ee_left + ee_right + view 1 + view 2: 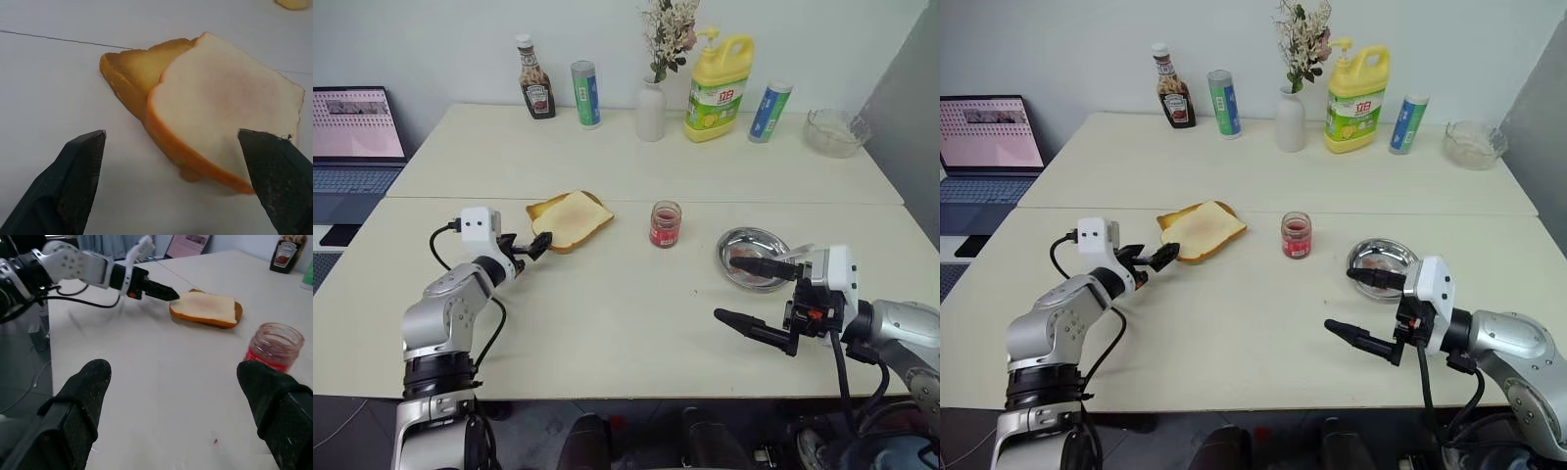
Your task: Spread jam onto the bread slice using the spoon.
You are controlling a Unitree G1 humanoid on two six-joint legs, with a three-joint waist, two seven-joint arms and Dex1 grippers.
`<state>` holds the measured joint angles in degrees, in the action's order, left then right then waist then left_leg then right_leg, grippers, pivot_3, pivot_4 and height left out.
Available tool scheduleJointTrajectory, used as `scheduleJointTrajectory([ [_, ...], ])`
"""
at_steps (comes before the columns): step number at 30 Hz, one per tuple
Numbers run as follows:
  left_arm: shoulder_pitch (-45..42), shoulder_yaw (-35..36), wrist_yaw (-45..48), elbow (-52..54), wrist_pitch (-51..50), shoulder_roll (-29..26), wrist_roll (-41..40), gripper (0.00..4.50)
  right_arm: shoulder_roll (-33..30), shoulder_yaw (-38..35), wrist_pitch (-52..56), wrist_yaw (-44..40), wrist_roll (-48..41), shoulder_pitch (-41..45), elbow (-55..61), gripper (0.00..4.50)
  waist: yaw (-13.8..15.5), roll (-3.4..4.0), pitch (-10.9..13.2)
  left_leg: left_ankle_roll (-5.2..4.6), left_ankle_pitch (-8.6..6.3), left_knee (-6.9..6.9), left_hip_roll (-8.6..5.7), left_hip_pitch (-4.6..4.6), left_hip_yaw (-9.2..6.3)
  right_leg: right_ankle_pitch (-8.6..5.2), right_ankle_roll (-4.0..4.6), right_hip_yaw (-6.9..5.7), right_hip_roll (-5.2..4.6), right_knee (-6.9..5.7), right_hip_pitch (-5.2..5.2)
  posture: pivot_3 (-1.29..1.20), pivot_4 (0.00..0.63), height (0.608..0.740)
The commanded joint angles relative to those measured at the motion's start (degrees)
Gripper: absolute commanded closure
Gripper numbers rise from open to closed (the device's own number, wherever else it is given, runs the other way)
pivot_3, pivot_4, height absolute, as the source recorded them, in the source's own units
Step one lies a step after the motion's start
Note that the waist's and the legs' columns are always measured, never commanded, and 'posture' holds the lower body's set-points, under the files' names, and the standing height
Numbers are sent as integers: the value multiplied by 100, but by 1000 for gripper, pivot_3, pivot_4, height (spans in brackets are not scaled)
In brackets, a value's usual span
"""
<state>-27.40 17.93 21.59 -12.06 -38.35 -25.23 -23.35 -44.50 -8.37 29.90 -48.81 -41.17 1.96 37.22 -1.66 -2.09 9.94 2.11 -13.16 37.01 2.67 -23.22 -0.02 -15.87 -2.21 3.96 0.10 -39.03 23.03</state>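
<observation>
A pale table [607, 323] stands by a white wall [431, 39]. The yellow bottle's [718, 86] label reads 立白. Both the left gripper [534, 246] and right gripper [751, 296] are wide open, holding nothing.

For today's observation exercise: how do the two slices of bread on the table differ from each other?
The pale bread slice is thin, with a whitish face faintly browned at the centre; the toasted slice is thicker and golden-yellow all over. The pale slice lies on top, fully visible; the toasted slice lies underneath, mostly covered, one end sticking out. Both lie flat on the table, just ahead of the open left pincer.
</observation>
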Motion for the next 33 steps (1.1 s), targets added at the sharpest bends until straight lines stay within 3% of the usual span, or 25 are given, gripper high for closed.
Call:
scheduleJointTrajectory([
  [1,-304,39,-50,-234,156,29,-3,0,-39,56,97,23,-126,147,222,29,0,0,0,0,0,0,0,0,1,0,0,1,0,1,0,0,150,740],
  [4,-506,52,-98,-454,177,114,-28,0,-17,80,156,93,-147,202,250,29,-1,-1,0,0,0,-1,-1,-3,4,2,4,2,-2,4,1,0,150,740],
  [7,-616,91,-172,-585,200,177,-60,603,2,96,203,139,-141,210,284,0,0,-1,0,0,0,-1,-1,-7,-1,5,9,-1,-2,3,4,0,150,740],
  [19,-693,82,-195,-578,211,179,-74,4428,-4,115,184,150,-111,195,240,0,-1,-1,0,0,0,0,-2,-8,0,5,7,-1,-3,2,5,0,150,740],
  [25,-311,105,418,230,-408,-70,-590,4488,-23,66,154,139,-71,105,224,0,-3,-1,0,1,0,-1,-1,-9,1,5,7,0,-3,2,6,0,150,740],
  [33,992,244,1958,1875,-2121,-973,-2277,4488,-242,-301,208,-2,-156,-184,173,0,-29,0,0,1,0,-5,2,-9,4,-1,-1,2,-3,2,12,0,150,740],
])
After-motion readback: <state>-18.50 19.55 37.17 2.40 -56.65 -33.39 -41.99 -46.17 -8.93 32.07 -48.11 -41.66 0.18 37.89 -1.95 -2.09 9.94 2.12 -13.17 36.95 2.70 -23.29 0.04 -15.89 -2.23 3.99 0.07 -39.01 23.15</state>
